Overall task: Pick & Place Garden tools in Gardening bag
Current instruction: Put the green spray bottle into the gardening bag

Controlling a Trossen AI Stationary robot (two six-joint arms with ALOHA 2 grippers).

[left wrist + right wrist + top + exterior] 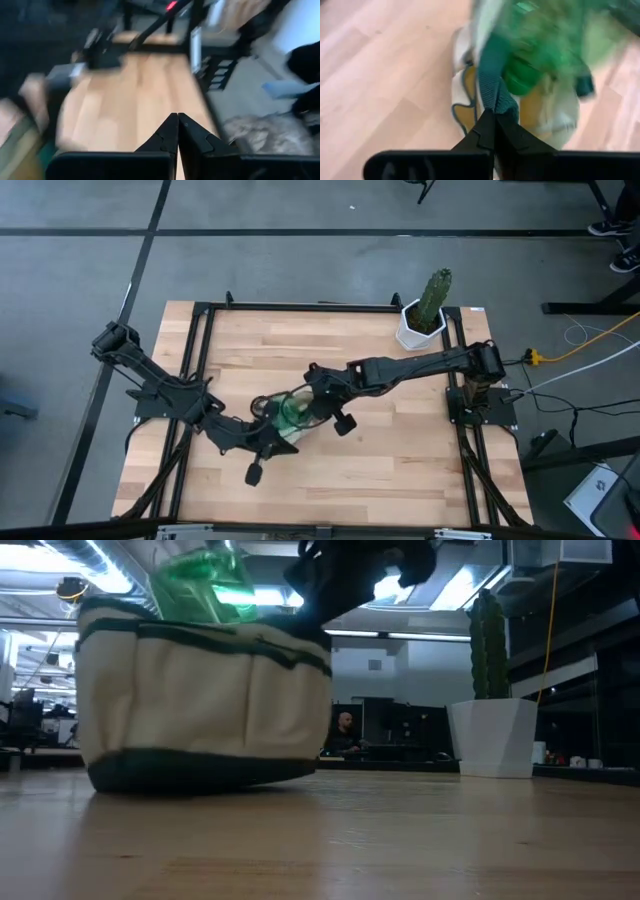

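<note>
Most of the gardening bag (283, 416) was hidden under the two arms from above, and I couldn't make out what lay inside beside the spray bottle (205, 582). The bottle's top ran off the low view's upper edge. Both wrist views were smeared with blur.

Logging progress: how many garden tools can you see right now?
1: the green spray bottle sits in the open top of the gardening bag, mid-table, by the right claw. Others may be hidden inside.
</note>
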